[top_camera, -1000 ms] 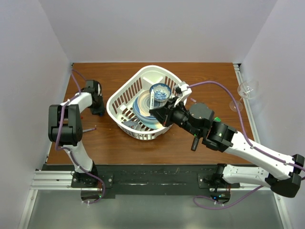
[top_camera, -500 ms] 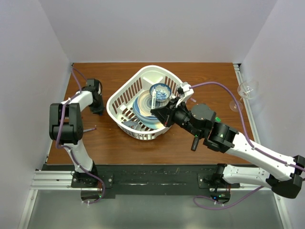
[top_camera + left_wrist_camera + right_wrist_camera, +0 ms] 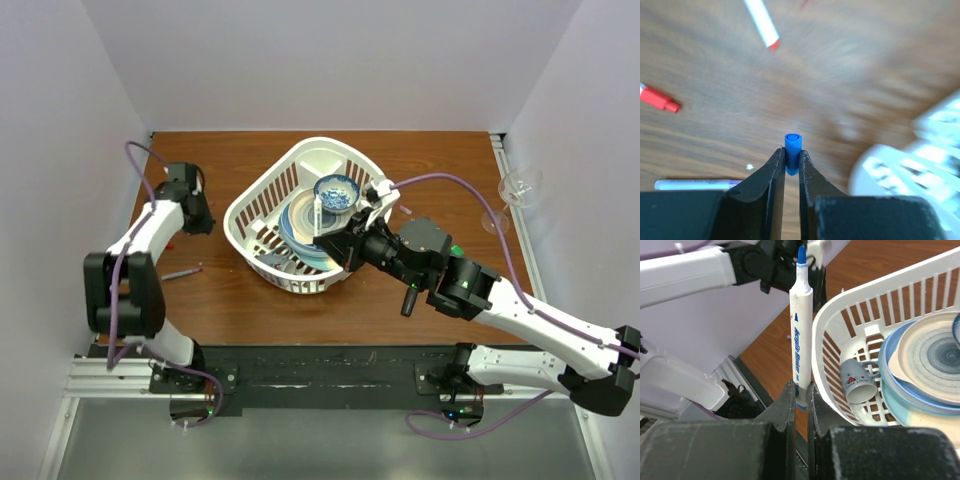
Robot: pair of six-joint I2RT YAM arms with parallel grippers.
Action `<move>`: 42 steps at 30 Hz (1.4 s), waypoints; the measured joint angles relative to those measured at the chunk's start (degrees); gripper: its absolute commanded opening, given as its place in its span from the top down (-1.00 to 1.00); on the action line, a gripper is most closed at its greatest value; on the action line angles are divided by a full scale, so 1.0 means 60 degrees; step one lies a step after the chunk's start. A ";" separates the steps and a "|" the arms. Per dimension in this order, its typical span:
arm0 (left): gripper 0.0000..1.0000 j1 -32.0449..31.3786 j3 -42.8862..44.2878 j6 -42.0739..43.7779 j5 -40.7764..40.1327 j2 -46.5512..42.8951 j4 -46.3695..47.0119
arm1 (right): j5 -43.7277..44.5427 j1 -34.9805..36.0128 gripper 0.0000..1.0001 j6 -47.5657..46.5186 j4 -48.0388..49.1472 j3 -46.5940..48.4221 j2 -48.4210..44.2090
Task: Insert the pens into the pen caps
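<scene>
The left hand [image 3: 791, 156] is clamped on a blue cap [image 3: 793, 142] poking out ahead of it, over the desk [image 3: 865, 75]. The right hand [image 3: 800, 392] pinches a blue-tipped pen [image 3: 800, 325] upright, with the basket [image 3: 860, 295] just beside it.

Left wrist view: white-barrelled pen [image 3: 762, 25] with red tip, its other end cut off by the top edge; red cap [image 3: 659, 99] cropped at the left edge, loose or on a pen not to be told; purple-ended pen [image 3: 695, 184] at lower left partly behind the left gripper [image 3: 792, 152]; lower half of blue cap [image 3: 792, 142] hidden between its fingers; white basket [image 3: 920, 160] at right blurred and cropped. Right wrist view: foot of blue-tipped pen [image 3: 801, 330] showing between the fingers of the right gripper [image 3: 800, 387]; basket and stacked plates [image 3: 925, 355] cropped at the right edge; mug [image 3: 859, 382] partly behind the plates.
</scene>
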 measured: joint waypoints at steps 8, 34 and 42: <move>1.00 0.0029 -0.0732 -0.1115 0.2634 -0.3705 0.1322 | -0.1563 0.0004 1.00 -0.0044 0.0816 0.0004 0.1286; 1.00 -0.0106 -0.2608 -0.4652 0.7278 -0.7945 0.5941 | -0.3078 0.0015 1.00 0.1115 0.3406 0.0849 0.4670; 1.00 -0.0106 -0.2703 -0.4583 0.7318 -0.7970 0.5912 | -0.3067 0.0015 1.00 0.1209 0.3421 0.0849 0.4670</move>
